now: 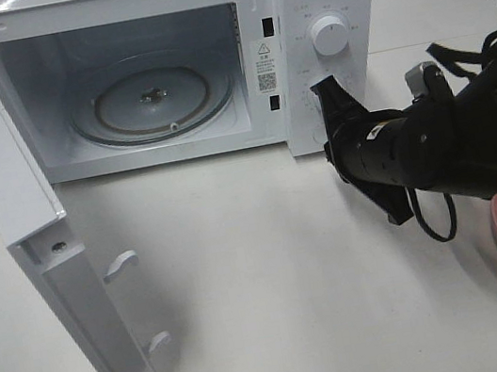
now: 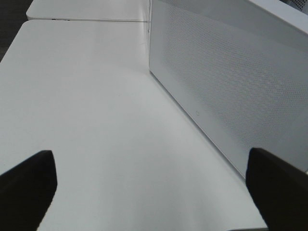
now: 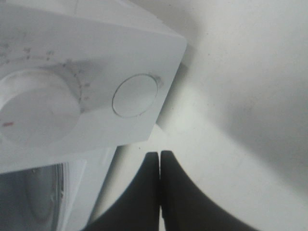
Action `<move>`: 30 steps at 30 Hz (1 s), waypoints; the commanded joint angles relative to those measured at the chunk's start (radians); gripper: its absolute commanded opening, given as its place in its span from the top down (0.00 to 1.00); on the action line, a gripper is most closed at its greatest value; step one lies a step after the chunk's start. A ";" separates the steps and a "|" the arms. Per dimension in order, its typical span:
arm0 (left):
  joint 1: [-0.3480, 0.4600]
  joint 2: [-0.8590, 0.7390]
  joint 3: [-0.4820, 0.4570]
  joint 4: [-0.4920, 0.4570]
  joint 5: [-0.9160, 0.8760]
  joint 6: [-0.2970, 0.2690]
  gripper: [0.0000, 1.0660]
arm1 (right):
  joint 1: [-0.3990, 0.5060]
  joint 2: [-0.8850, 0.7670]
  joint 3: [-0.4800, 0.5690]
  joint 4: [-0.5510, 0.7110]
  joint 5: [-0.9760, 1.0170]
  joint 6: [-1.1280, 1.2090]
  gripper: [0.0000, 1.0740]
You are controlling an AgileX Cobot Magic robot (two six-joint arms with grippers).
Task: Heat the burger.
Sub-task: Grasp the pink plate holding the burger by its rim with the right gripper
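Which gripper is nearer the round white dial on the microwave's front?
Right. The right gripper, shut, sits just below the round white dial. The left gripper, open, is out of the overhead view, facing a perforated white panel.

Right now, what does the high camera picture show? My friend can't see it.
A white microwave stands with its door swung wide open and a bare glass turntable inside. The right gripper, shut, sits by the control panel; no burger shows.
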 commanded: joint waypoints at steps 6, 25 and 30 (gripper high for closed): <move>-0.002 -0.017 -0.001 -0.007 -0.010 -0.008 0.06 | -0.004 -0.145 0.011 -0.015 0.283 -0.459 1.00; -0.002 -0.017 -0.001 -0.007 -0.010 -0.008 0.06 | -0.202 -0.330 0.010 -0.333 0.907 -0.834 0.97; -0.002 -0.017 -0.001 -0.007 -0.010 -0.008 0.06 | -0.202 -0.418 0.010 -0.574 1.094 -0.809 0.95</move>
